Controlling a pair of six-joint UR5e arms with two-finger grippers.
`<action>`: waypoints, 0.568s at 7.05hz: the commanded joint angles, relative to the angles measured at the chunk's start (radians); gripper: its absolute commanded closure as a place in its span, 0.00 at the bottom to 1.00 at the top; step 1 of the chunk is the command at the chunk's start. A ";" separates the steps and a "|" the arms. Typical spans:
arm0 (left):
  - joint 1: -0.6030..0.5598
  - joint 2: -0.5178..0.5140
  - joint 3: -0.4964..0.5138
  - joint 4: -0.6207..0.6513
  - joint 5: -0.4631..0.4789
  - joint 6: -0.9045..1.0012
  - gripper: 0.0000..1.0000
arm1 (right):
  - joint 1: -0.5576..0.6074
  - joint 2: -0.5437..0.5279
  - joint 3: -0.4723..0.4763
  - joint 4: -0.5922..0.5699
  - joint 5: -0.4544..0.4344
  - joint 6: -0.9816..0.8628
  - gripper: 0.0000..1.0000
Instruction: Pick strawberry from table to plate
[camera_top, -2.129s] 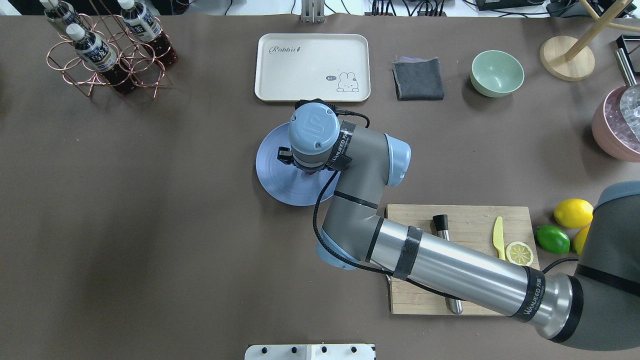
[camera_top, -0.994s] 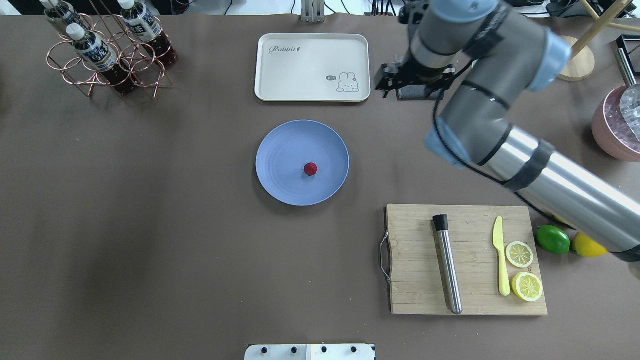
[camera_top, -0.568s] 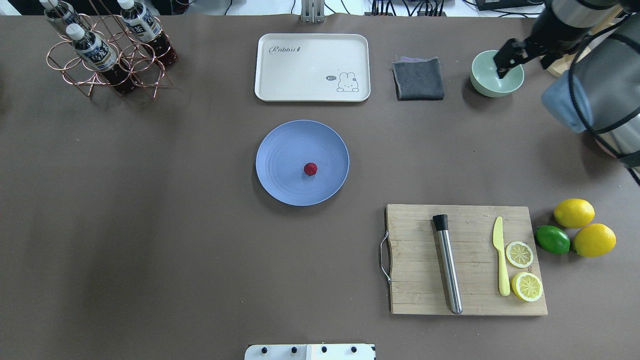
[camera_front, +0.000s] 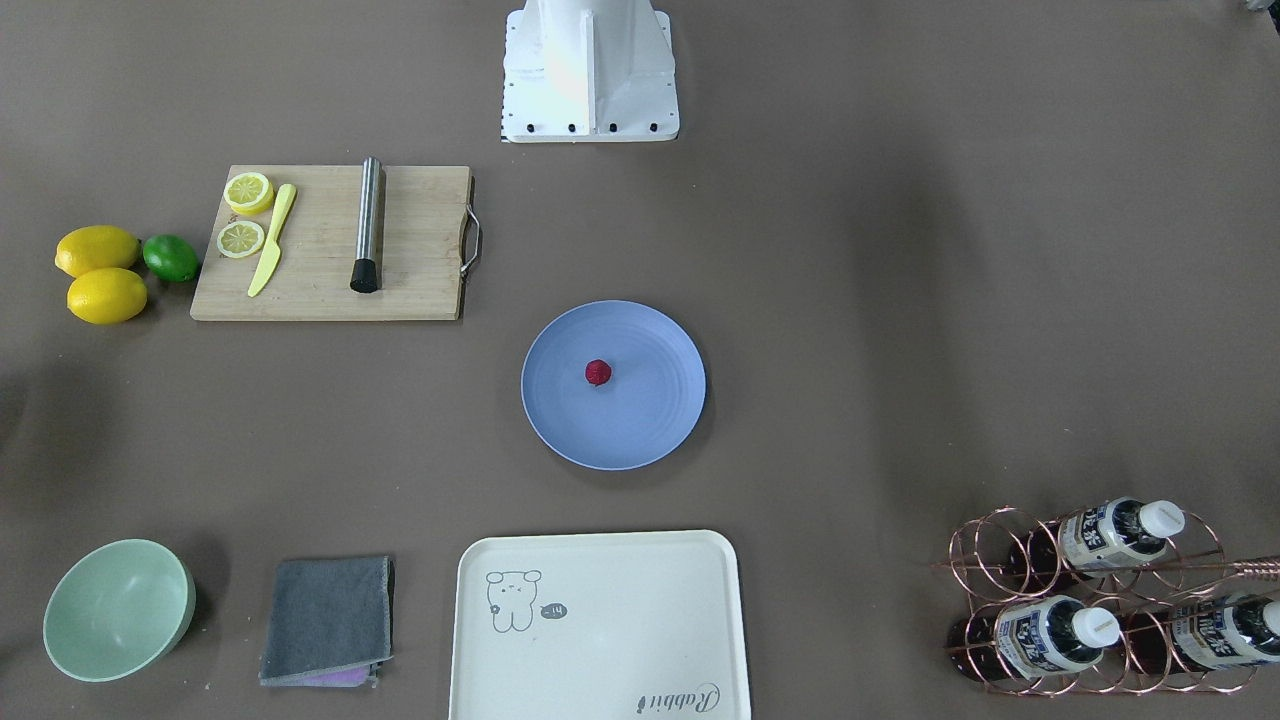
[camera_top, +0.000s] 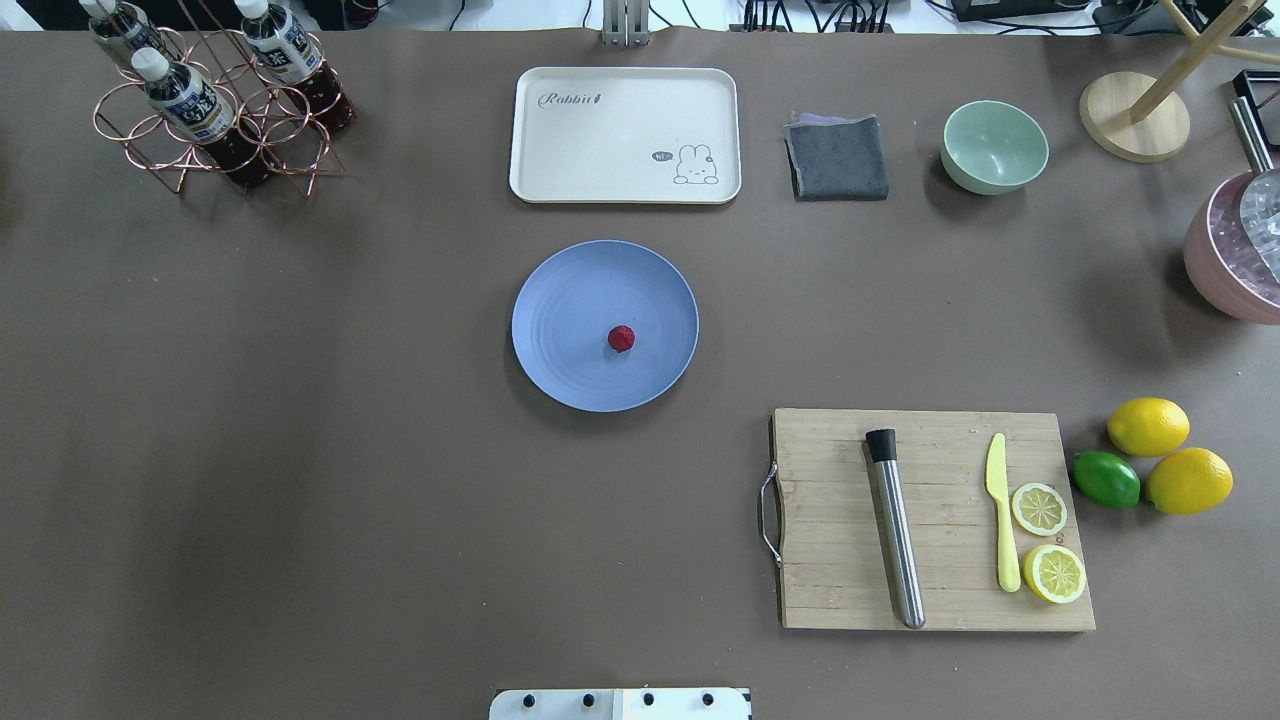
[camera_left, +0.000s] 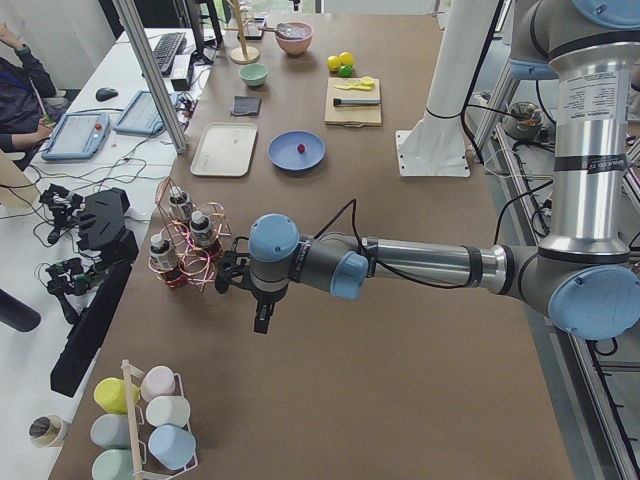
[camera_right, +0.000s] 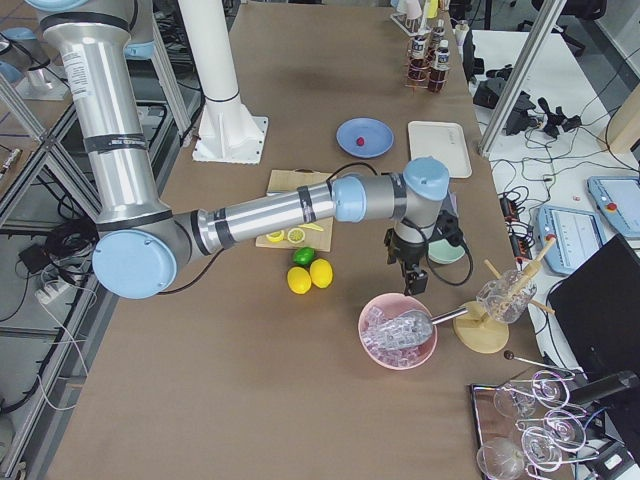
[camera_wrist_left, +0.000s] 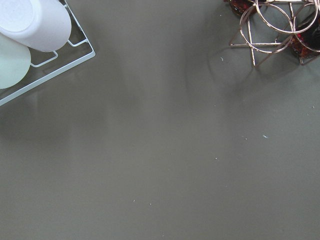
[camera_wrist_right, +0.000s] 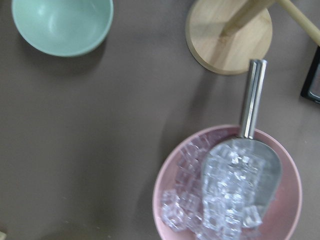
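— Where was the strawberry found?

— It was seen lying near the middle of the blue plate, mid-counter; the placing was judged done.

— And the grippers?

— The left gripper was held over the counter near the bottle rack, the right gripper near the pink ice bowl. Both were shown only small, in side views, so their opening could not be told; seemingly nothing was held. Only parking of the arms was judged to be left.
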 joint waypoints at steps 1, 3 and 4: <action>-0.001 0.011 0.003 0.030 0.007 0.003 0.02 | 0.114 -0.058 -0.116 0.037 0.004 -0.120 0.00; -0.001 0.010 0.026 0.029 0.008 0.003 0.02 | 0.136 -0.079 -0.116 0.036 0.006 -0.109 0.00; -0.001 0.008 0.043 0.029 0.010 0.003 0.02 | 0.137 -0.066 -0.112 0.034 0.015 -0.030 0.00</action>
